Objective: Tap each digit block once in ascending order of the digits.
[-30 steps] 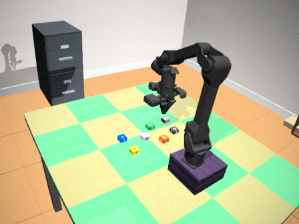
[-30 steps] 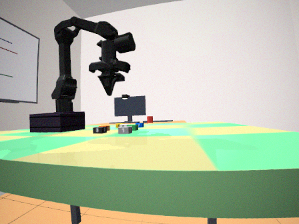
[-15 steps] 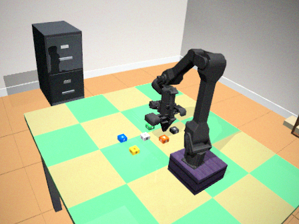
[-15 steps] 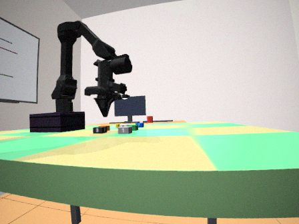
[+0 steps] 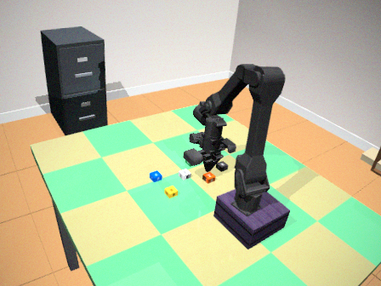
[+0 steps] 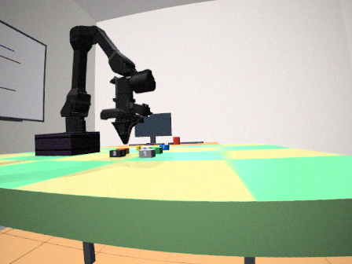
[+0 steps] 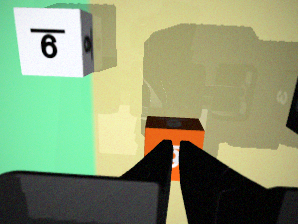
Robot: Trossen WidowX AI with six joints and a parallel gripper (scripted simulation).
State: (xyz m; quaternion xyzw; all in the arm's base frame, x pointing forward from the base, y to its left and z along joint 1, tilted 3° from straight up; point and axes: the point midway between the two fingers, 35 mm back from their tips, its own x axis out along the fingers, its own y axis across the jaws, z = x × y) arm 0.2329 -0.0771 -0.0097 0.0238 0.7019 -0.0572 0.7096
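Right below the gripper [image 5: 208,168] [image 6: 125,142] [image 7: 176,142], whose fingertips are nearly together with nothing between them, the orange block [image 5: 208,177] [image 6: 126,150] [image 7: 173,137] sits on the tabletop [image 5: 115,225] [image 6: 177,173] [image 7: 45,125], its digit partly hidden. Just beside it is a black block [image 5: 222,166] [image 6: 117,153] [image 7: 294,112]; farther from the gripper, the white block [image 5: 184,174] [image 7: 50,42] shows an underlined 9.

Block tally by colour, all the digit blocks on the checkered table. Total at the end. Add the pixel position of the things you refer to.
black block [image 5: 222,166] [image 6: 117,153] [image 7: 294,112]: 1
orange block [image 5: 208,177] [image 6: 126,151] [image 7: 160,136]: 1
white block [image 5: 184,174] [image 6: 145,148] [image 7: 50,45]: 1
yellow block [image 5: 171,191] [image 6: 139,148]: 1
blue block [image 5: 156,176] [image 6: 164,147]: 1
green block [image 6: 158,150]: 1
grey block [image 6: 147,153]: 1
Total: 7
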